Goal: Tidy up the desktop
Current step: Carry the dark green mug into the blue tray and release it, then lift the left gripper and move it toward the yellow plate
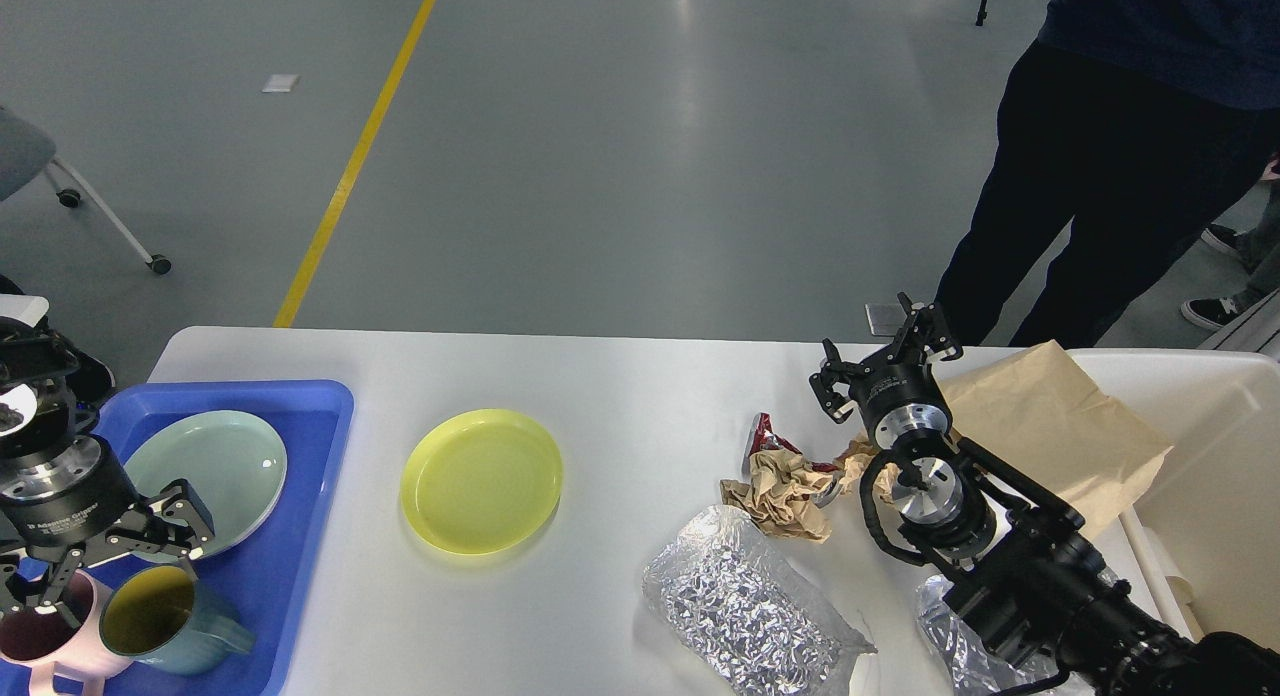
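The white desktop [620,386] carries a yellow plate [480,481], crumpled brown paper [785,488] beside a red wrapper [763,434], and a foil bag [740,606]. At the left a blue tray [310,416] holds a pale green plate [215,471], a teal cup [155,621] with a yellow inside, and a pink cup [40,644]. My left gripper [110,561] hangs open just above the two cups, holding nothing. My right gripper [882,354] stands open near the table's far edge, beside a brown paper bag [1050,426], with nothing in it.
A cream bin [1225,446] stands at the right end of the table. A second foil bag [945,641] lies partly under my right arm. A person in dark trousers [1090,196] stands behind the far right corner. A chair's legs [110,231] show at far left.
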You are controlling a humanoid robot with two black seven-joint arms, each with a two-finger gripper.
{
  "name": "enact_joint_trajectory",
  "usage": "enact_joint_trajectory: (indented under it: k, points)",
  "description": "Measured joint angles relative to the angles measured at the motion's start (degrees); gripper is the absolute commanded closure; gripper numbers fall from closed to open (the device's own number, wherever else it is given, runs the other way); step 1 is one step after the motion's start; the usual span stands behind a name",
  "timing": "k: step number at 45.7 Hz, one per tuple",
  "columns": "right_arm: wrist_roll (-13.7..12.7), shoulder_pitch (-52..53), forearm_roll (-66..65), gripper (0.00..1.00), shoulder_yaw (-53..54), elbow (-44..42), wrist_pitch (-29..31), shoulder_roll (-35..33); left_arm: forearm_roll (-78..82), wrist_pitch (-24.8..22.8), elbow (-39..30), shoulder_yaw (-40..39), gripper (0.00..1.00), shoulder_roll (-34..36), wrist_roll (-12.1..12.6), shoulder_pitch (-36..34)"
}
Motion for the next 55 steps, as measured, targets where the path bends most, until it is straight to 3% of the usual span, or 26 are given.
enact_joint_trajectory:
  k: [13,37,45,51,55]
  points:
    - [0.0,0.0,0.0,0.0,0.0,0.0,0.0,-0.02,0.05,0.0,-0.36,9.71,0.04,-1.55,-0.22,-11.21]
    - [0.0,0.0,0.0,0.0,0.0,0.0,0.0,0.02,-0.08,-0.01,-1.36,16.58,0.04,-15.03,-0.13,-33.35]
    - [0.0,0.0,0.0,0.0,0.0,0.0,0.0,0.02,-0.58,0.01,-0.86,15.51,0.04,-20.28,-0.32,-31.97]
    - [0.0,0.0,0.0,0.0,0.0,0.0,0.0,0.01,-0.69,0.21,-0.32,12.79,0.04,-24.54,-0.31,-25.93]
    - [0.0,0.0,0.0,0.0,0.0,0.0,0.0,0.01,-0.68,3.92,-0.11,9.62,0.04,-26.37,0.16,-20.77]
